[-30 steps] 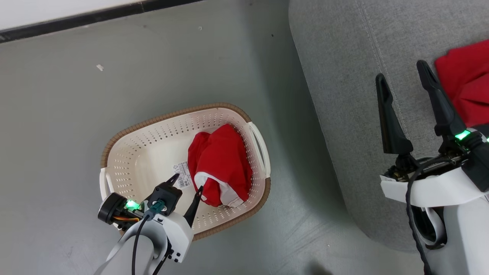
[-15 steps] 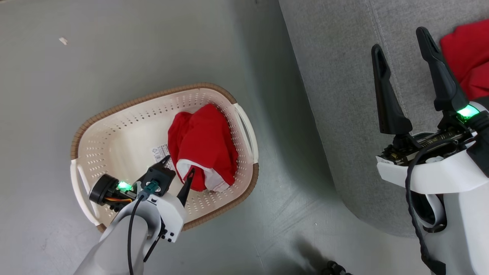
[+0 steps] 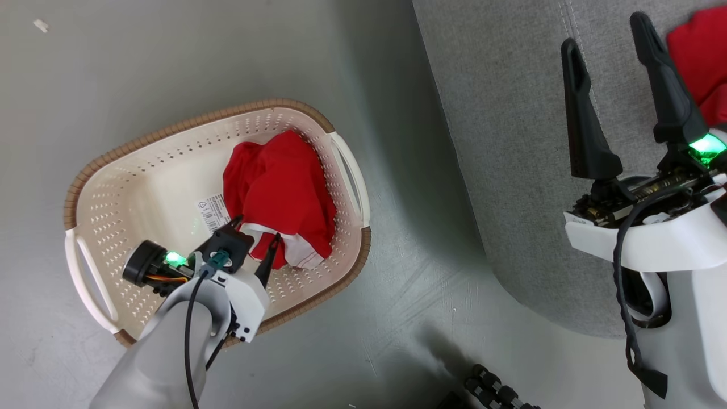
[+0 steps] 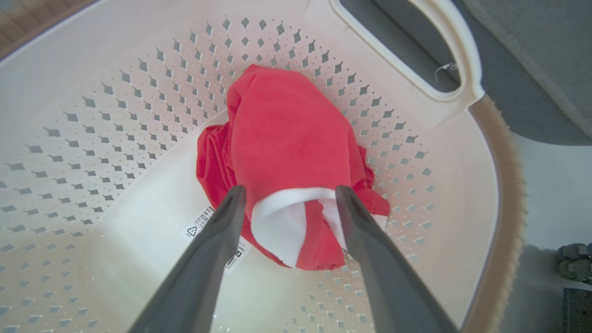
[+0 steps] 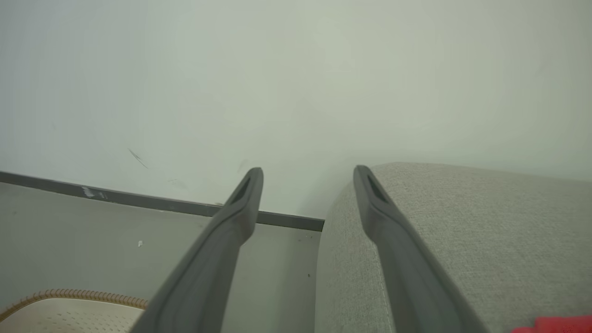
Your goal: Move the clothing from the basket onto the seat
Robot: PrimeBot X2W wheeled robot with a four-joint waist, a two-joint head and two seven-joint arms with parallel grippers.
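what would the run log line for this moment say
left gripper: open, straddling red garment in basket | right gripper: open, empty, above seat | on seat: second red garment | grasp: not yet

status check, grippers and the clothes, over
Left gripper open, straddling clothing in basket. Right gripper open, empty, above seat. No obstruction seen.

I've got grey floor [image 3: 170, 57] under the laundry basket [image 3: 130, 170] at centre left, the upholstered seat [image 3: 511, 142] upper right.
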